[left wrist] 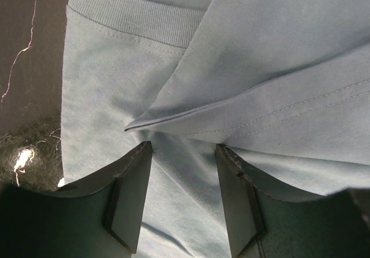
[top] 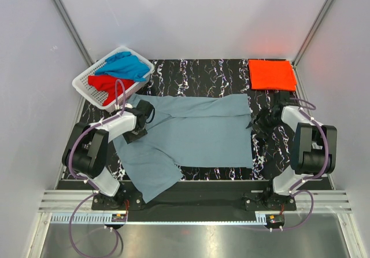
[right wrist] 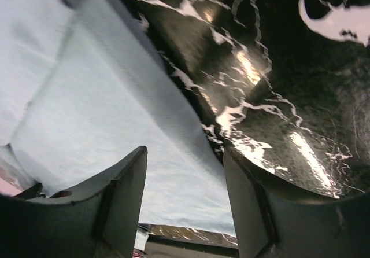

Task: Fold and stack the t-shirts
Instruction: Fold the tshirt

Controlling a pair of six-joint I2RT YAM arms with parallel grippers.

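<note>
The dull grey-blue t-shirt (top: 196, 133) lies spread across the black marbled table (top: 202, 70), its top part folded down and one sleeve trailing toward the near left. My left gripper (top: 144, 119) stands open low over the shirt's collar end; in the left wrist view the gripper (left wrist: 182, 148) straddles flat cloth just below a folded edge (left wrist: 173, 119). My right gripper (top: 258, 122) is open at the shirt's right edge, and in the right wrist view it (right wrist: 185, 151) has the cloth's hem (right wrist: 191, 125) running between its fingers. A folded orange-red t-shirt (top: 272, 74) sits at the back right.
A white slotted basket (top: 87, 84) stands at the back left and holds a bright blue shirt (top: 124, 66) and a red shirt (top: 110, 84). Pale walls close in the table on three sides. A metal rail (top: 191, 212) runs along the near edge.
</note>
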